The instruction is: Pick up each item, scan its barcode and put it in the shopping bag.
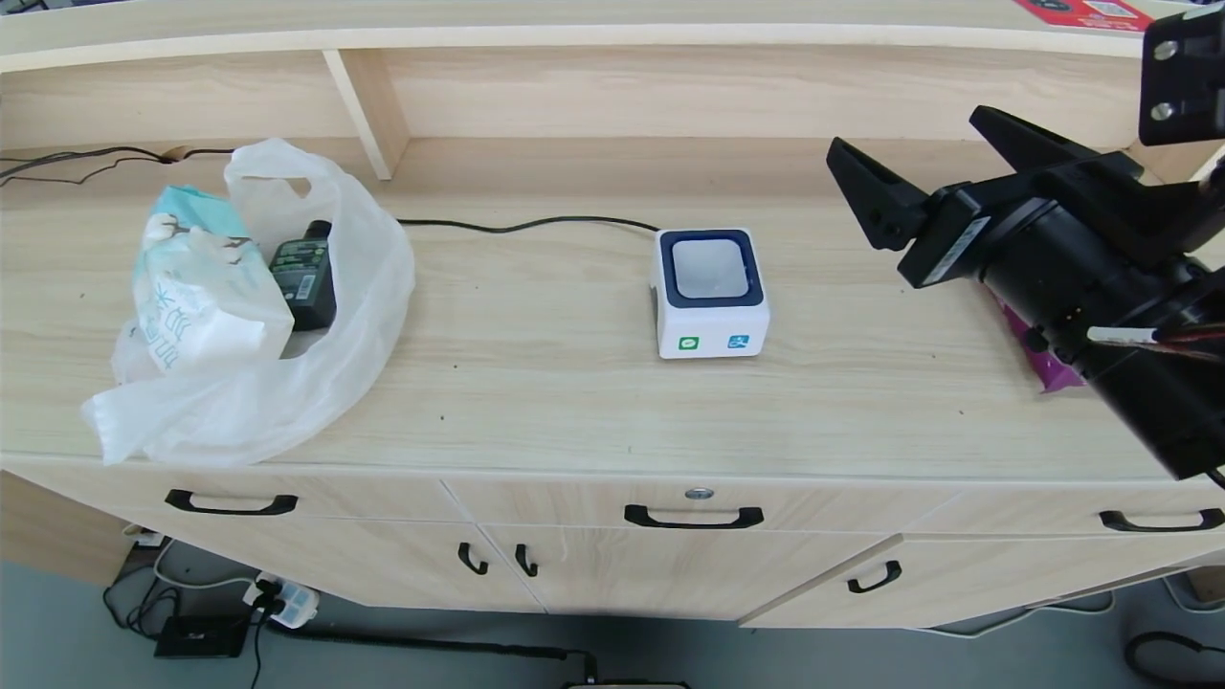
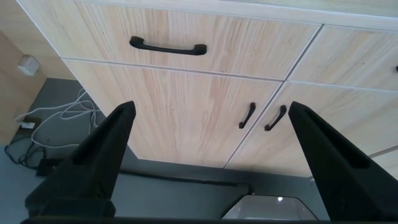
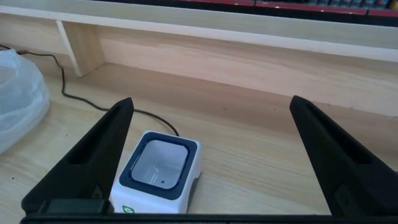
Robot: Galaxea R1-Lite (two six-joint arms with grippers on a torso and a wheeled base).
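Left pincer (image 2: 211,109) wide apart, empty, facing cabinet doors (image 2: 186,118). On surface (image 1: 536,402): shopping bag (image 1: 316,383) left, holding tissue pack (image 1: 206,287) and black bottle (image 1: 306,273); scanner (image 1: 710,292) centre. Right pincer (image 1: 909,129) spread, empty, above right side.

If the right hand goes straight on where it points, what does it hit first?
Likely the counter's back panel behind the scanner, which lies off the line of the open right hand; depth is unclear.

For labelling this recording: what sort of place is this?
Likely a shop checkout, or a mock one: a wooden counter, a small barcode scanner on it, and a plastic shopping bag.
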